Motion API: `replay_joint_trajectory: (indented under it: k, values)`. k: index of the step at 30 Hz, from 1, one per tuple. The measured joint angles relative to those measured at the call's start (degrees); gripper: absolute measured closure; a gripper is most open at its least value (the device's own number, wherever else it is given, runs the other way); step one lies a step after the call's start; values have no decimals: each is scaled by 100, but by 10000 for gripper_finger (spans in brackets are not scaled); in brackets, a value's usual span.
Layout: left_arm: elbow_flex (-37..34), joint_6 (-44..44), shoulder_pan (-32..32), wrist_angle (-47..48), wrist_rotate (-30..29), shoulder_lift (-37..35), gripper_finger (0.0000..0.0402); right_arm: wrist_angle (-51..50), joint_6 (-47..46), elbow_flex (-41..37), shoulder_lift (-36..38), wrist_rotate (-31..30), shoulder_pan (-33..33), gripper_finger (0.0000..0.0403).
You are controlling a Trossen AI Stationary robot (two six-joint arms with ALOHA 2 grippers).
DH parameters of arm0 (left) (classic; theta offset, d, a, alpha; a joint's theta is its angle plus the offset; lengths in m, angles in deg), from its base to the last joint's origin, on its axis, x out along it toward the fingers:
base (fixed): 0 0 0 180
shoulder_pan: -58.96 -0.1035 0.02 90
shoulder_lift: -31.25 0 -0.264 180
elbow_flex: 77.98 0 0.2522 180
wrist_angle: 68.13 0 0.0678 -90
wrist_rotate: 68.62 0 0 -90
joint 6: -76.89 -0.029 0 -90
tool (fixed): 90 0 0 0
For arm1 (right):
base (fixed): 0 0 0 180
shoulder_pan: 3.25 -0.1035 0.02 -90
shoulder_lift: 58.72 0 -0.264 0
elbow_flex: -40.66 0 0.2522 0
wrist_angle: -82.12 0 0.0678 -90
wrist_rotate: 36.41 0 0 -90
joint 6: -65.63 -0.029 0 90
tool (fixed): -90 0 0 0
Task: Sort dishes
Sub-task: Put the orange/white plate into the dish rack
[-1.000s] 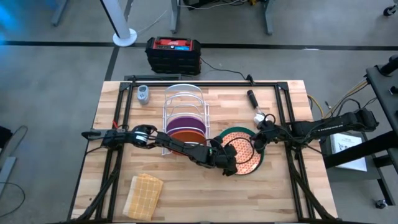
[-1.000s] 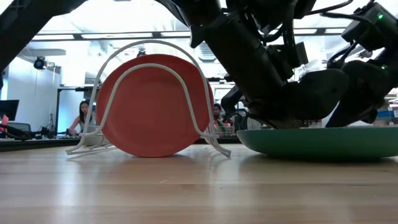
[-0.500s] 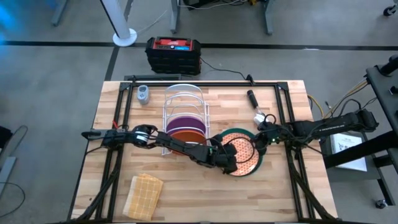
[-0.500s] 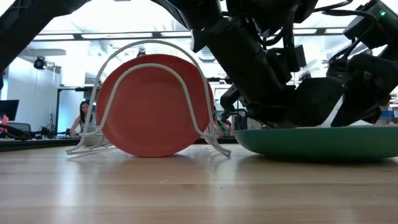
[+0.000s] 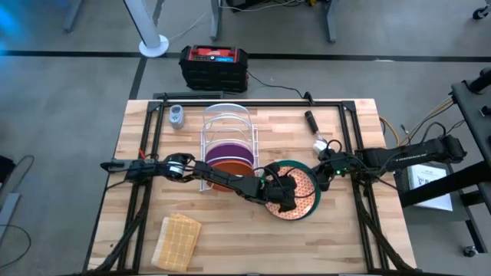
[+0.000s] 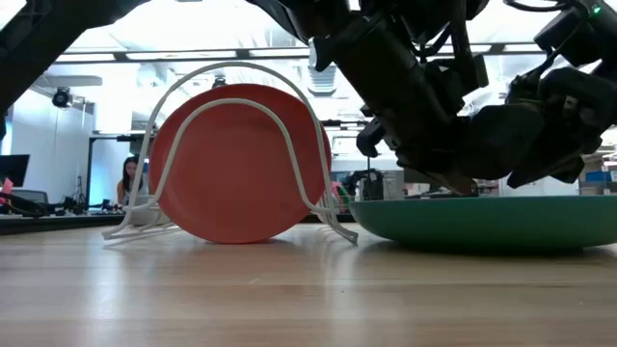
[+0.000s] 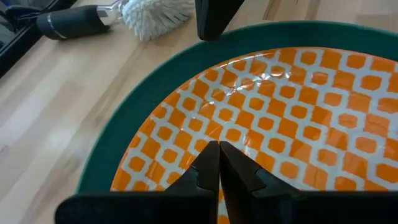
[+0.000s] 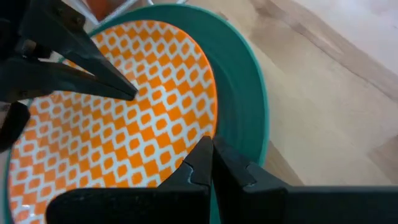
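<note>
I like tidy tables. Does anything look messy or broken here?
Nothing looks broken or spilled. The orange-patterned plate lies flat in the teal-green plate, the plain orange plate stands upright in the white rack.

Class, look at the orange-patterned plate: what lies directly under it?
The orange-patterned plate rests inside the larger teal-green plate, whose rim shows around it. Both grippers, left and right, are at it. Whatever lies beneath the teal plate's centre is covered.

A tan woven cloth (image 5: 177, 238) lies near a white wire rack (image 5: 227, 138).
</note>
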Motion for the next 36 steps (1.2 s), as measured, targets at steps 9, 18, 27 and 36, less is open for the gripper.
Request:
replay_joint_trajectory:
  k: [9, 18, 27, 36]
  values:
    - [4, 44, 26, 39, 70, -160, 401, -40, 41, -2, 0, -37, 7, 402]
    - [17, 1420, 58, 1269, 1155, -832, 401, -45, 62, -9, -2, -7, 9, 402]
    - [20, 2600, 51, 2176, 1579, -1152, 401, 862, 396, -141, -176, 1010, -63, 403]
    - [4, 2595, 45, 2234, 997, -1154, 401, 1609, 783, -214, -1085, 959, -341, 403]
